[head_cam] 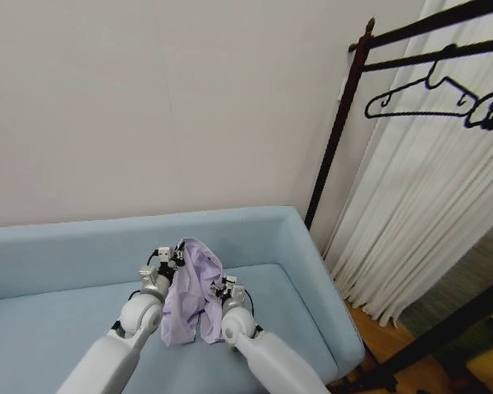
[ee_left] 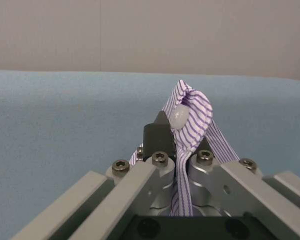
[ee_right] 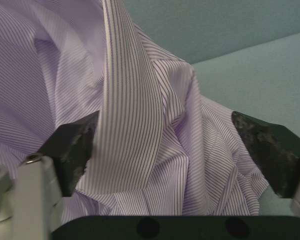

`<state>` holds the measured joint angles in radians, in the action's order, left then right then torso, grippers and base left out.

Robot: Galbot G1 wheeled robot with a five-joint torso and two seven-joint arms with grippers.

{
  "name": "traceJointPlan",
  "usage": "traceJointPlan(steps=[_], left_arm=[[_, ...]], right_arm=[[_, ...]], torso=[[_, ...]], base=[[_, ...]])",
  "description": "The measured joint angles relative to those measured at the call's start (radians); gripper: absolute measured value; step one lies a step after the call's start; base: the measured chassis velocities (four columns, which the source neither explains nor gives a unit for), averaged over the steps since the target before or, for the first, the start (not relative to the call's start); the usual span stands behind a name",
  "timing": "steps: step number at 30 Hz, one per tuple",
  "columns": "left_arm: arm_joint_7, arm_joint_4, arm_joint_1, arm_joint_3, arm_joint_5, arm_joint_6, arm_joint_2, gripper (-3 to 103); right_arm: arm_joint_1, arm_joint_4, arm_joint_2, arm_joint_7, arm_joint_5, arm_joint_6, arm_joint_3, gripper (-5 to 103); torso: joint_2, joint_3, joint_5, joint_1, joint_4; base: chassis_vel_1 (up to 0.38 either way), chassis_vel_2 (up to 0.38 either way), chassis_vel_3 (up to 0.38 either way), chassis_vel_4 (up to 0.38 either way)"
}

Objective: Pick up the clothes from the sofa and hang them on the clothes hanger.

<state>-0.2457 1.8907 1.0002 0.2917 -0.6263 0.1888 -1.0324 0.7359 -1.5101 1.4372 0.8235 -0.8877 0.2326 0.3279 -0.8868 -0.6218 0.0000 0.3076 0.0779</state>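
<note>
Soft, even light was bright throughout; folds of the shirt [ee_right: 140, 125] between the right gripper's [ee_right: 165, 142] spread jaws held faint shadows.

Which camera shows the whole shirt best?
The head view: the whole shirt fits in, over the sofa, between the left tool and right tool. The left wrist view gives a pinched edge with a button; the right wrist view, close-up folds.

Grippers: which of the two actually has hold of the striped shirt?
The left gripper, shut on a buttoned fold of the shirt; the right gripper is open, straddling it.
</note>
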Motion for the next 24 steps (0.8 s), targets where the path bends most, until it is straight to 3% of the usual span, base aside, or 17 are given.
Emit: traceJointPlan(steps=[3,6,11,24], left_arm=[[-0.001,0.004,0.0,0.0,-0.001,0.0,0.0,0],[-0.002,0.006,-0.001,0.001,-0.001,-0.001,-0.001,0],[-0.002,0.009,-0.001,0.002,-0.001,-0.003,-0.004,0],[0.007,0.045,0.018,0.014,-0.005,-0.03,-0.001,0]], right_arm=[[-0.004,0.003,0.002,0.017,-0.001,0.0,0.003,82],[-0.005,-0.003,-0.01,0.035,-0.003,0.0,0.012,66],[-0.003,-0.013,-0.028,0.037,-0.005,-0.001,0.018,54],[-0.038,-0.05,-0.079,0.019,0.026,-0.017,0.018,47]], torso=[[0.0,0.0,0.0,0.0,0.0],[0.0,0.0,0.0,0.0,0.0],[0.0,0.0,0.0,0.0,0.0001],[0.0,0.0,0.0001,0.0,0.0]], base=[[0.0,0.0,0.0,0.0],[0.0,0.0,0.0,0.0],[0.0,0.0,0.0,0.0],[0.0,0.0,0.0,0.0]])
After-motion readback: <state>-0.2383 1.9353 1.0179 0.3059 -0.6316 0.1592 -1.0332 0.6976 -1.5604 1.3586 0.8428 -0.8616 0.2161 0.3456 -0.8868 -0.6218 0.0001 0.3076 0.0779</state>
